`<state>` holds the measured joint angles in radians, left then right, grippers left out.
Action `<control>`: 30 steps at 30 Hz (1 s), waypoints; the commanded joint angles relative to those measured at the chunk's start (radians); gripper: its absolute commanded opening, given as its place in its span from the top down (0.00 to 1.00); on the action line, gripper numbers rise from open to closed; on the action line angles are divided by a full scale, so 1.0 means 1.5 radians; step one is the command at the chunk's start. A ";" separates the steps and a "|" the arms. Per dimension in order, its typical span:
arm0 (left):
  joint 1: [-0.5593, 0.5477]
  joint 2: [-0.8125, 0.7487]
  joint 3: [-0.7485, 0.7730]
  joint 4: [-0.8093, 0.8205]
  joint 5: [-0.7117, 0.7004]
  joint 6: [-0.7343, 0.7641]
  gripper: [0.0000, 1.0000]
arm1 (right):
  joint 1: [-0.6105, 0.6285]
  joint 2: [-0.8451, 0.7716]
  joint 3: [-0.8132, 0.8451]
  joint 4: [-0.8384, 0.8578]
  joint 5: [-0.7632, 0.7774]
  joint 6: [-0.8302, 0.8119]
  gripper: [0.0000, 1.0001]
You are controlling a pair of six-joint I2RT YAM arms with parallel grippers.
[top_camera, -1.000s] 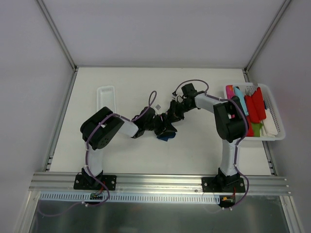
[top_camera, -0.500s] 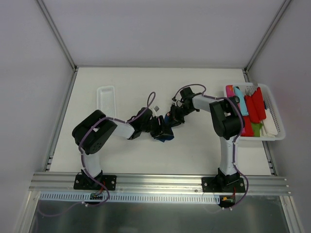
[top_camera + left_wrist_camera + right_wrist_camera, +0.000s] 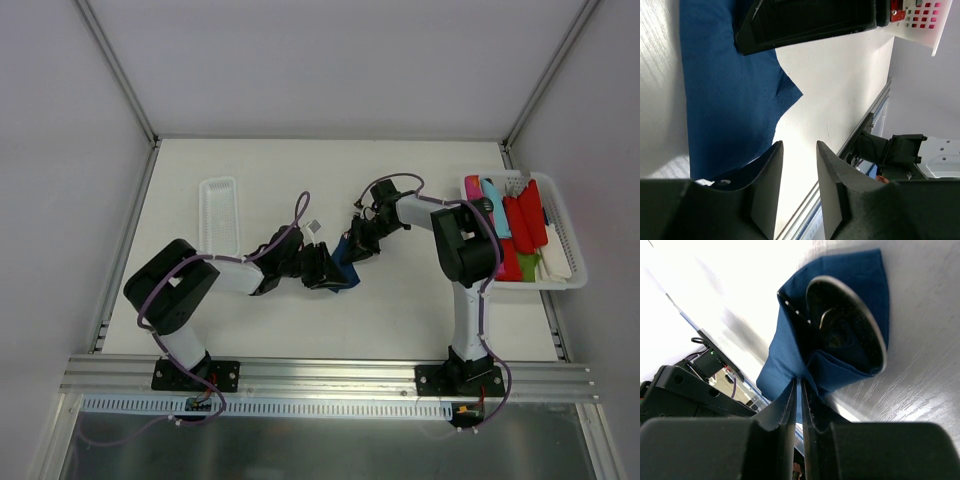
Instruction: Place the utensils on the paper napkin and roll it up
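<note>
The dark navy paper napkin [image 3: 790,340] lies partly folded over the silver spoon's bowl [image 3: 842,332]; the spoon's handle is hidden. My right gripper [image 3: 799,386] is shut on a pinched fold of the napkin just by the bowl. In the top view the napkin [image 3: 347,272] shows between both grippers at the table's middle. My left gripper [image 3: 797,150] is open and empty, its left finger [image 3: 765,190] over the napkin's near edge [image 3: 725,95], with bare table between the jaws. In the top view the left gripper [image 3: 328,270] sits just left of the right gripper [image 3: 353,247].
A long white tray [image 3: 218,212] lies at the back left. A white basket [image 3: 562,262] with red, pink and turquoise plastic pieces stands at the right edge. The right arm's body [image 3: 805,20] hangs close above the napkin.
The left arm's elbow has swung left and lower, and its gripper has drawn back a little to the left. The right gripper has shifted slightly toward the napkin and still pinches it.
</note>
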<state>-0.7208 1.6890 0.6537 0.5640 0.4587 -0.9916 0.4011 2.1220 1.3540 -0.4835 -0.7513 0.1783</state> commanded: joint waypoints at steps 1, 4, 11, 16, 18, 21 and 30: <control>0.000 0.022 -0.009 0.064 -0.012 -0.015 0.67 | -0.003 0.022 0.013 -0.022 0.059 -0.016 0.89; 0.011 0.050 -0.030 0.112 -0.015 -0.042 0.74 | -0.003 0.024 0.015 -0.024 0.060 -0.017 0.89; 0.020 0.110 -0.077 0.168 -0.035 -0.065 0.87 | -0.002 0.025 0.017 -0.028 0.058 -0.022 0.89; 0.033 0.167 -0.131 0.253 -0.033 -0.100 0.92 | -0.002 0.031 0.025 -0.033 0.058 -0.022 0.90; 0.036 0.180 -0.145 0.319 -0.026 -0.116 0.92 | -0.002 0.033 0.028 -0.036 0.060 -0.023 0.91; 0.034 0.176 -0.140 0.333 0.004 -0.102 0.88 | -0.003 0.038 0.034 -0.037 0.059 -0.022 0.91; 0.036 -0.007 -0.072 0.131 -0.030 -0.001 0.78 | -0.002 0.047 0.052 -0.050 0.061 -0.023 0.91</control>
<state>-0.6785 1.7695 0.5018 0.8879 0.4561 -1.0782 0.4011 2.1574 1.4109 -0.5446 -0.7506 0.1741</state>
